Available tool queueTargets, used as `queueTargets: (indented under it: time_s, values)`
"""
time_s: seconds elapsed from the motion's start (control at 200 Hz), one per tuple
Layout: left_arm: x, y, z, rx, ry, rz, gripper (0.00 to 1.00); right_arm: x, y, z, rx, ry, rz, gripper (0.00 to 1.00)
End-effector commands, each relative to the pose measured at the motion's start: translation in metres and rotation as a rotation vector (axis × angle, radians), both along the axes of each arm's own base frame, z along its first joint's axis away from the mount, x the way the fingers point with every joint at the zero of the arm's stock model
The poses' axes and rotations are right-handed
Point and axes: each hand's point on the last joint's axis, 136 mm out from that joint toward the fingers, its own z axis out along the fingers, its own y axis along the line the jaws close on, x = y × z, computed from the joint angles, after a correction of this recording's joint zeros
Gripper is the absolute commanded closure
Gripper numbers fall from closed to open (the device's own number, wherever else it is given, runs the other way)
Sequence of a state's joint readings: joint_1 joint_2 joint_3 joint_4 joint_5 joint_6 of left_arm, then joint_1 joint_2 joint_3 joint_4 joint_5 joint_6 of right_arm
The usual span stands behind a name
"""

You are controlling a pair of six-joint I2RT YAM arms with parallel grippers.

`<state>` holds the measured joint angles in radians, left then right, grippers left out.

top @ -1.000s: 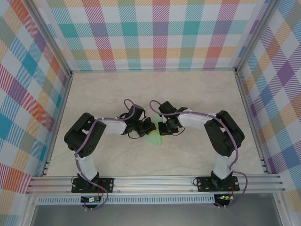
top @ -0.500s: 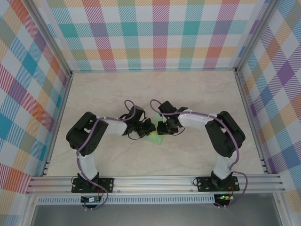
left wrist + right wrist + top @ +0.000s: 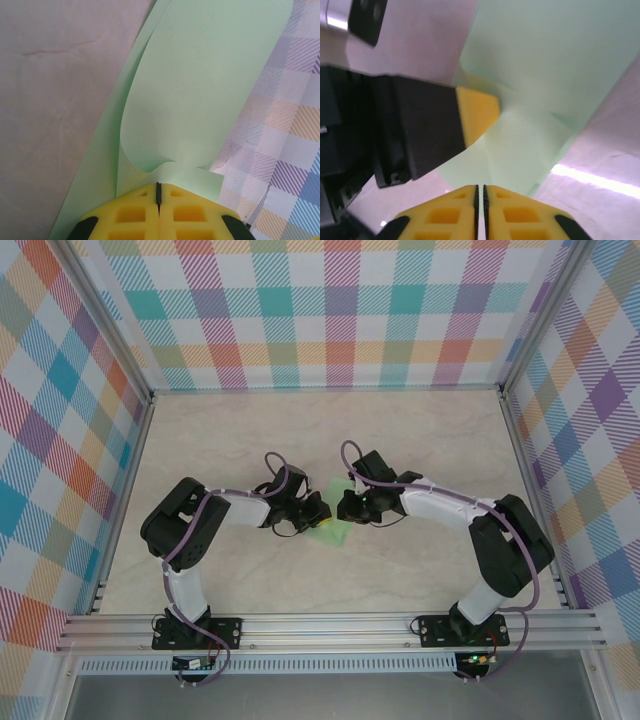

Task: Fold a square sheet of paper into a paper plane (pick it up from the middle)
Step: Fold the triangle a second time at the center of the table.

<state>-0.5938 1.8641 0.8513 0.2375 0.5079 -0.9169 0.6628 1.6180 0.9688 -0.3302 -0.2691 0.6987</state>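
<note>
My left gripper [image 3: 158,189]: yellow pads pressed together, pinching the mint-green paper sheet [image 3: 200,90] at one edge. The sheet bows up and away from the pads in a loose curl, with a second layer beneath it on the side of the marbled tabletop [image 3: 50,100]. My right gripper [image 3: 480,190]: pads slightly apart, facing the same sheet from the opposite side. Left's yellow pad and black finger sit just beside. From above, both grippers meet nose to nose mid-table, with green paper showing on their far and near sides. Plaid walls [image 3: 340,320] surround the table.
</note>
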Motion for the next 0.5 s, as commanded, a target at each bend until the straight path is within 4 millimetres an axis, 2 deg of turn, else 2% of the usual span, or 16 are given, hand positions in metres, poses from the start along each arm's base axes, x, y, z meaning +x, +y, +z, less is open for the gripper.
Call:
queueTargets:
  time_s: [0.0,0.175,0.34,0.495]
  values:
    - [-0.016,0.018,-0.026,0.094,0.063,0.005,1.00,-0.007,0.027,0.004,0.164,0.101,-0.026,0.92]
    - [-0.016,0.017,-0.026,0.089,0.066,-0.002,1.00,-0.010,0.036,-0.011,0.183,0.177,-0.028,0.94]
    - [-0.018,0.017,-0.022,0.084,0.062,-0.006,1.00,-0.013,0.032,-0.029,0.137,0.216,-0.044,0.94]
    - [-0.019,0.016,-0.016,0.072,0.054,-0.018,1.00,-0.016,0.030,-0.035,0.126,0.234,-0.041,0.93]
